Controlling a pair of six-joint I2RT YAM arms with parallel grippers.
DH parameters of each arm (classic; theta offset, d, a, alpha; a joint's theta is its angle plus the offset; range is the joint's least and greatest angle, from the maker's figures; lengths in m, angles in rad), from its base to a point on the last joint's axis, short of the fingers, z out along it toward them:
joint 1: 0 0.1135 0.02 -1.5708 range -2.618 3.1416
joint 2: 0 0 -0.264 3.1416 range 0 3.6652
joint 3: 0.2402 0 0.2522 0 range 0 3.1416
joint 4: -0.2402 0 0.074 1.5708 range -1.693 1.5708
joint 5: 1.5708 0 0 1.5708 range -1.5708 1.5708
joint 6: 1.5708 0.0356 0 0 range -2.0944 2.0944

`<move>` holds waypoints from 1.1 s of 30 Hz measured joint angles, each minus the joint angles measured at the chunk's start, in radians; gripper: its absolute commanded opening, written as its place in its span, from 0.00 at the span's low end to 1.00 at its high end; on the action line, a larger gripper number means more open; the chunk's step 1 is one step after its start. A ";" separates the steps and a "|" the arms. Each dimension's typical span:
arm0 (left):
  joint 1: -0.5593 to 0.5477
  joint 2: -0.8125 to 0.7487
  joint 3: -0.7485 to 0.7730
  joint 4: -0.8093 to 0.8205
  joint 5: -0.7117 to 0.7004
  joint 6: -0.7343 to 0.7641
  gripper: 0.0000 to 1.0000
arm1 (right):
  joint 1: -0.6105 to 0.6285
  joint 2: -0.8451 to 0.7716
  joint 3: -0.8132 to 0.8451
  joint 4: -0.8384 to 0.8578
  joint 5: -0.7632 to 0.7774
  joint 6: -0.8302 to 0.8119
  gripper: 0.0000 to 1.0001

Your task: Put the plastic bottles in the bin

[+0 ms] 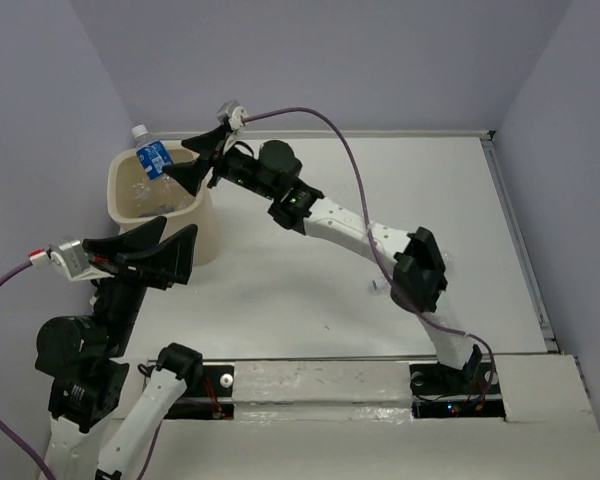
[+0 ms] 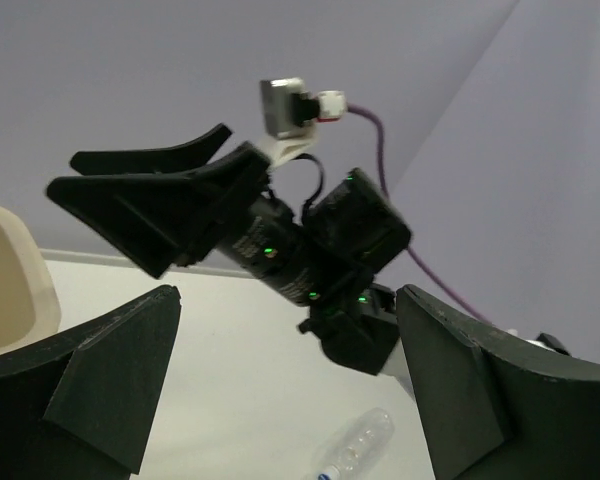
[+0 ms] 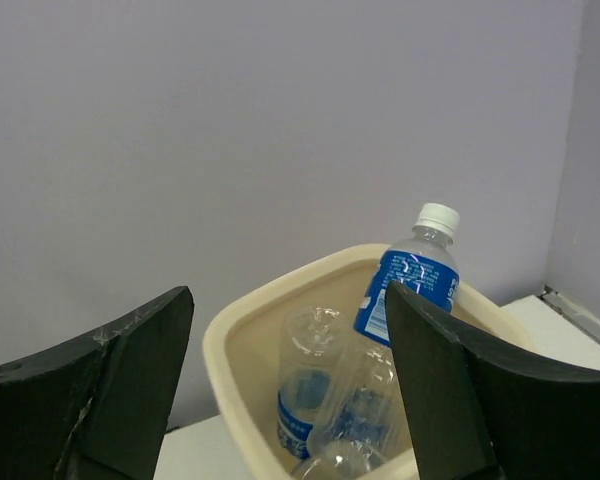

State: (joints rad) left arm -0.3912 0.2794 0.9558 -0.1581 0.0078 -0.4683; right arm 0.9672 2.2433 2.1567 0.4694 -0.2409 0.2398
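The cream bin (image 1: pixel 118 192) stands at the far left of the table. It holds several clear bottles (image 3: pixel 318 385). One blue-labelled bottle (image 3: pixel 412 275) with a white cap stands tilted against the bin's far corner and sticks up above the rim; it also shows in the top view (image 1: pixel 152 157). My right gripper (image 3: pixel 288 300) is open just beside and above the bin (image 3: pixel 230 340), touching no bottle. My left gripper (image 2: pixel 288 300) is open and empty, raised near the bin's front side (image 2: pixel 35 290). One clear bottle (image 2: pixel 365 438) lies on the table under the right arm.
The right arm (image 1: pixel 330 215) stretches diagonally across the table from its base at the near right to the bin. Its purple cable (image 1: pixel 350 160) arcs above it. Lavender walls close the back and sides. A metal rail (image 1: pixel 520 240) runs along the table's right edge.
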 measured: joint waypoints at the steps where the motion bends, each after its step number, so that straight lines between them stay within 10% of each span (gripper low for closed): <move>1: 0.000 0.013 0.000 0.010 0.011 -0.007 0.99 | 0.000 -0.072 -0.085 0.016 0.003 -0.001 0.77; 10: 0.000 0.198 -0.079 0.133 0.161 -0.084 0.98 | -0.019 -0.767 -0.894 0.180 0.168 -0.035 0.00; 17: -0.098 0.354 -0.118 0.260 0.218 -0.113 0.96 | -0.115 -1.153 -1.407 0.084 0.446 0.079 0.00; 27: -0.542 0.735 -0.063 0.305 -0.031 0.021 0.95 | -0.128 -1.815 -1.605 -0.206 0.810 0.159 0.02; 33: -0.669 1.014 0.085 0.304 -0.113 0.129 0.96 | -0.129 -2.122 -1.553 -0.341 0.935 0.124 0.47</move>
State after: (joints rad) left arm -1.0603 1.2930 1.0405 0.1455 -0.1055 -0.3389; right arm 0.8387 0.1211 0.6033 0.1284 0.6941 0.3634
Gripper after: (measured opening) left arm 0.959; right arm 0.257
